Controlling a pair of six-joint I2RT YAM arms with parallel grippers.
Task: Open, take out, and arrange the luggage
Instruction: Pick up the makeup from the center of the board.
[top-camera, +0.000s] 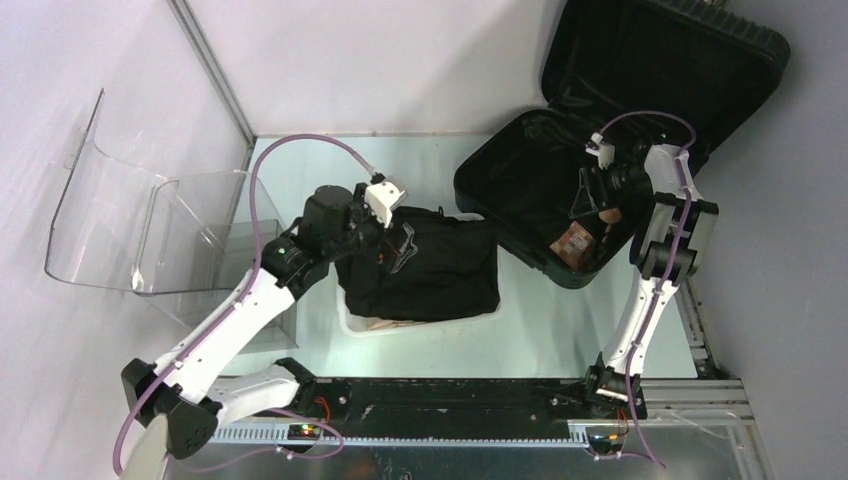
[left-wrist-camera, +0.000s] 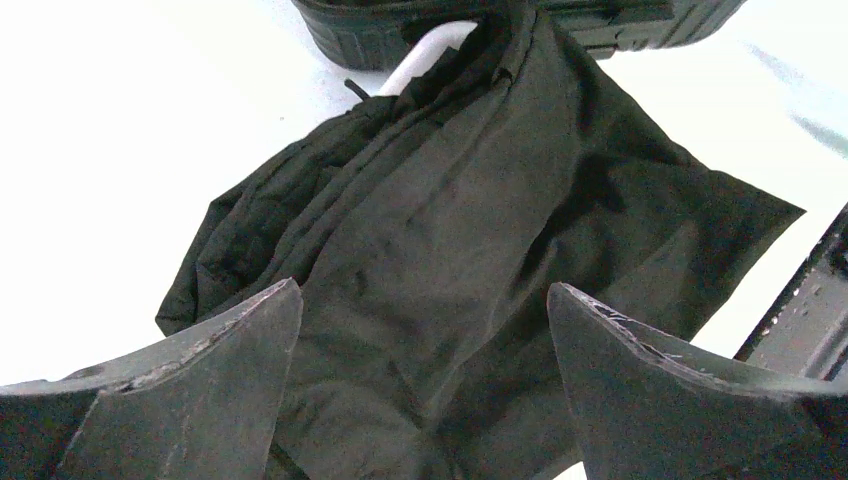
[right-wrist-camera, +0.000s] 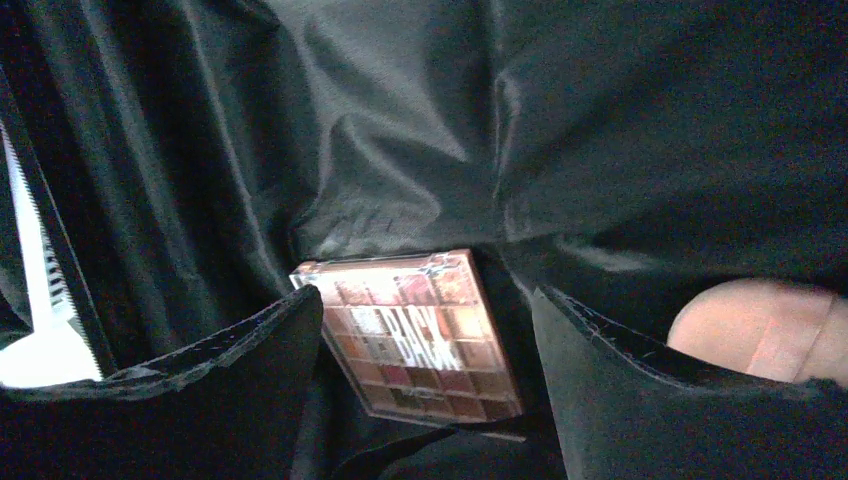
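Observation:
The luggage (top-camera: 520, 190), a black hard-shell suitcase, lies open at the back right with its lid (top-camera: 665, 60) standing up. My right gripper (top-camera: 590, 205) reaches down into its base. In the right wrist view this gripper (right-wrist-camera: 428, 294) is open over the black lining (right-wrist-camera: 400, 120), its fingers either side of a pink eyeshadow palette (right-wrist-camera: 410, 330) without closing on it. The palette (top-camera: 575, 245) lies in the near corner of the base. My left gripper (top-camera: 400, 240) hangs open just above a black folded garment (top-camera: 430, 270). Its fingers (left-wrist-camera: 230, 370) are spread wide over the cloth (left-wrist-camera: 450, 220).
The garment lies across a white basket (top-camera: 350, 325) in the middle of the table; its rim (left-wrist-camera: 425, 55) shows beside the suitcase wall (left-wrist-camera: 370, 30). A pale pink rounded object (right-wrist-camera: 750, 330) lies in the lining right of the palette. A clear plastic container (top-camera: 150, 230) stands at left.

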